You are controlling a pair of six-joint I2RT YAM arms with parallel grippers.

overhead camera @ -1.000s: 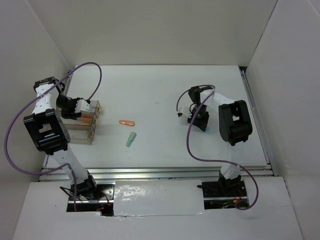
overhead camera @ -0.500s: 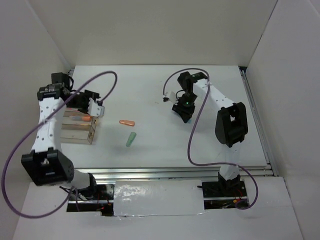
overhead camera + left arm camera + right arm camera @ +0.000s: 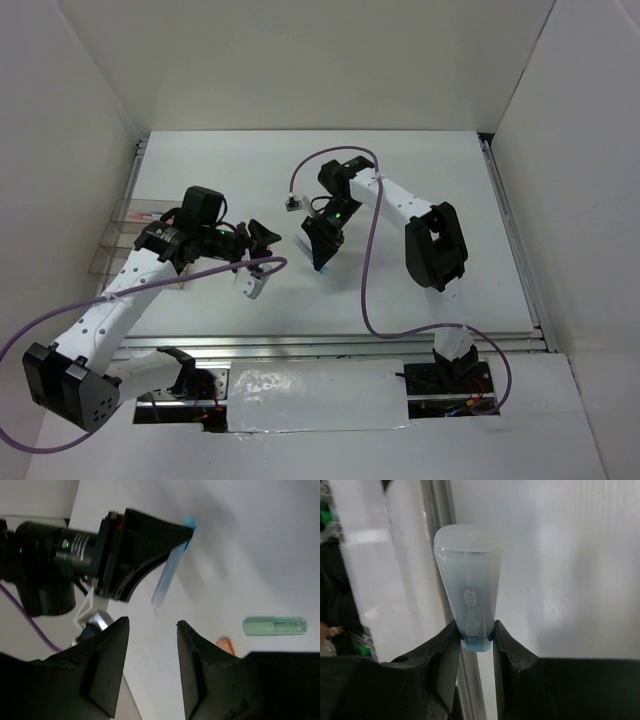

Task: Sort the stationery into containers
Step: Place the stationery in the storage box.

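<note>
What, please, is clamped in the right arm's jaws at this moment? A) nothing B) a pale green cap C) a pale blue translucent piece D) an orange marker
C: the right wrist view shows the pale blue piece pinched between the right jaws.

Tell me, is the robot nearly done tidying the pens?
Not yet. A pink-red piece seems to lie in the containers already. The right gripper holds a pale blue piece; the left gripper hangs open. A green piece and an orange piece lie loose on the table.
</note>
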